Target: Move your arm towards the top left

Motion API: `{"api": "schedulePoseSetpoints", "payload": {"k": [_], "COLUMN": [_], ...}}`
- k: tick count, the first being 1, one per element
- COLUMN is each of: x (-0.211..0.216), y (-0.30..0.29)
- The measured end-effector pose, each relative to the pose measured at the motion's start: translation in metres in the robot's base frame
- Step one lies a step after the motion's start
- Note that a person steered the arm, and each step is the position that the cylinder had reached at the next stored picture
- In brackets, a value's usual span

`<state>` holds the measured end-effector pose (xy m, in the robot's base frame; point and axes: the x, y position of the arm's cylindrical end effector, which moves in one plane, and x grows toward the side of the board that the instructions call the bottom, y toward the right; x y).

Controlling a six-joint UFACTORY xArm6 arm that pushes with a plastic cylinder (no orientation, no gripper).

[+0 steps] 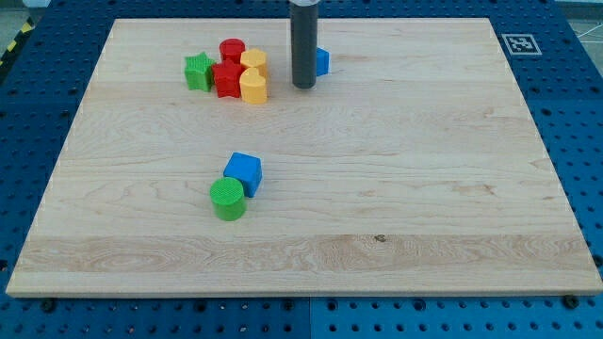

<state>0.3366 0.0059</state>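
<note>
My tip (302, 86) is the lower end of a dark rod coming down from the view's top centre. It rests on the wooden board (424, 188) just right of a cluster of blocks. The cluster holds a green star (198, 72), a red cylinder (232, 50), a red block (227, 79), a yellow block (253, 61) and a yellow heart-like block (253, 87). A blue block (322, 61) sits right behind the rod, partly hidden by it. Lower down, a blue cube (244, 172) touches a green cylinder (227, 199).
The board lies on a blue perforated table (38, 104). A black-and-white marker tag (519, 43) sits at the board's top right corner.
</note>
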Motion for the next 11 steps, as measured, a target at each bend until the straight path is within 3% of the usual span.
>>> {"api": "schedulePoseSetpoints", "payload": {"k": [2, 4, 7, 9, 11], "x": [0.042, 0.069, 0.073, 0.015, -0.066], "y": [-0.021, -0.092, -0.205, -0.249, -0.246]}}
